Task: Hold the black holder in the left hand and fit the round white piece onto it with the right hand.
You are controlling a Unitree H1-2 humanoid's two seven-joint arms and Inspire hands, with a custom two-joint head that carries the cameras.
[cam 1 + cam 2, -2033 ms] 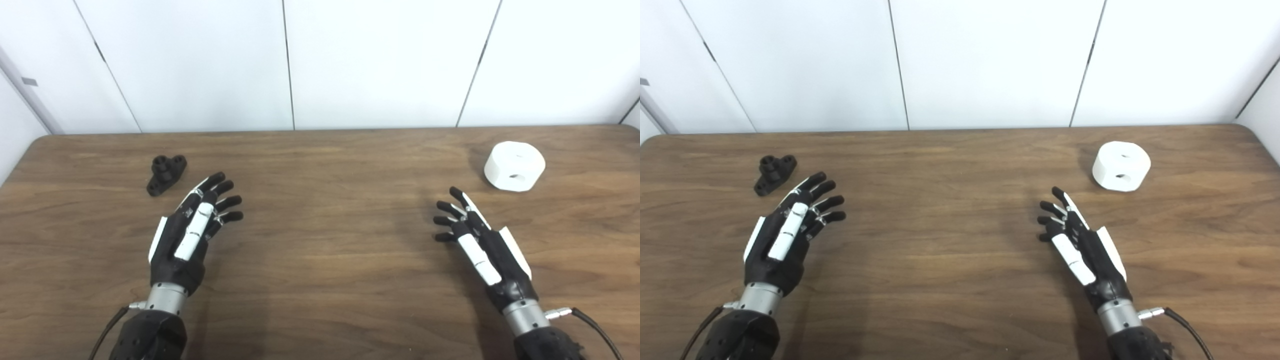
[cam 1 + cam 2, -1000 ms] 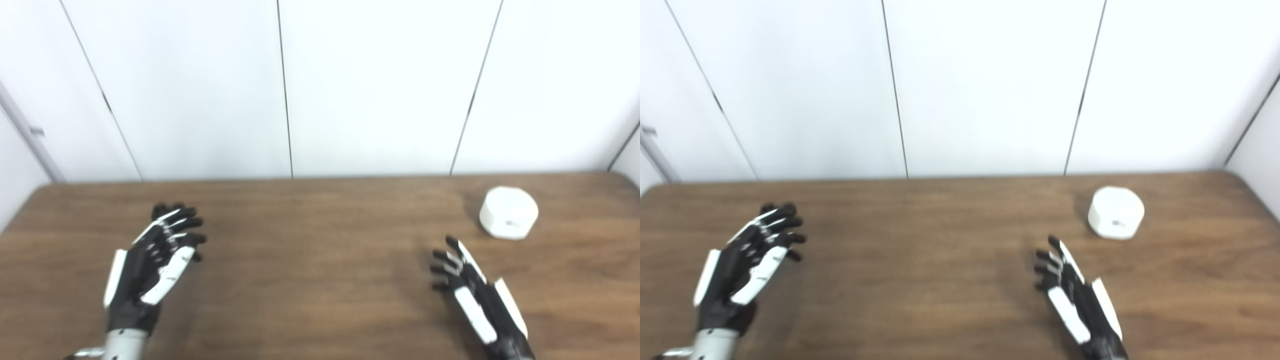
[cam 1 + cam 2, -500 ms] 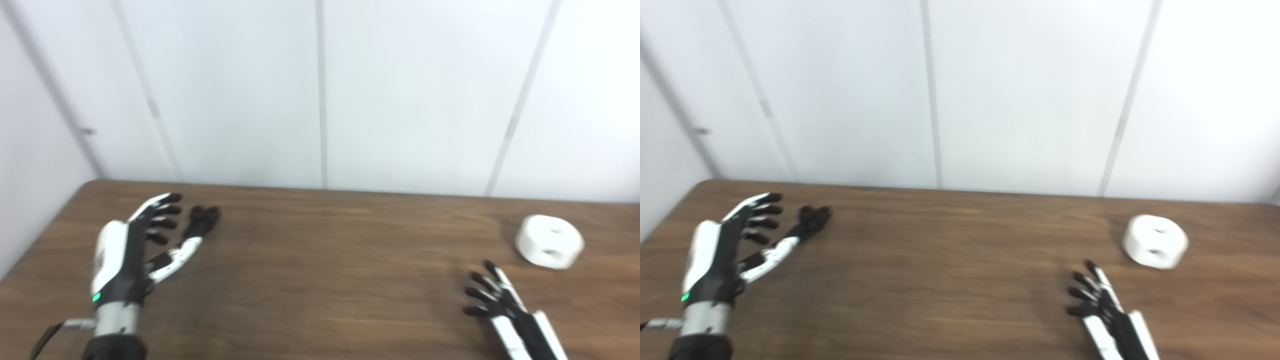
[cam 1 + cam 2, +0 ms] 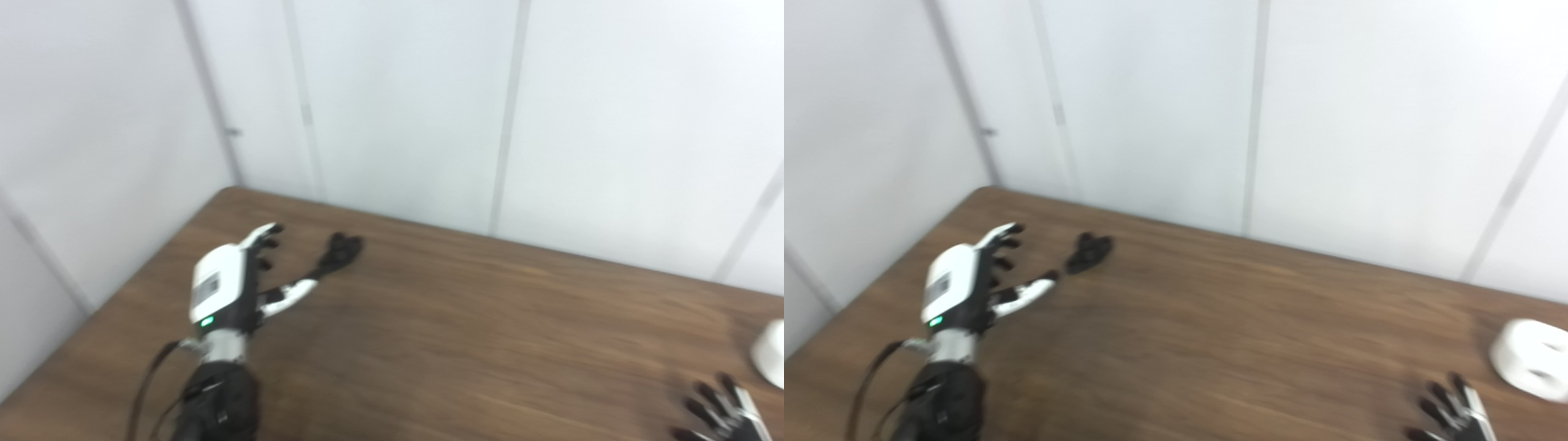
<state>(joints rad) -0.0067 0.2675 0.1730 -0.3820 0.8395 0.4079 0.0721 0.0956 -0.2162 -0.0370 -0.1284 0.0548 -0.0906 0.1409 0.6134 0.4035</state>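
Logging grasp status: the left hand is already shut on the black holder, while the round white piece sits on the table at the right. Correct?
Not quite. The left hand is open, its fingers spread beside the black holder, which lies free on the table, as the right eye view shows. The round white piece does sit at the right.

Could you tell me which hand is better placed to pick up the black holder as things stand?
The left hand. It is open, fingers spread, right beside the black holder on the table. The right hand sits far across, near the round white piece.
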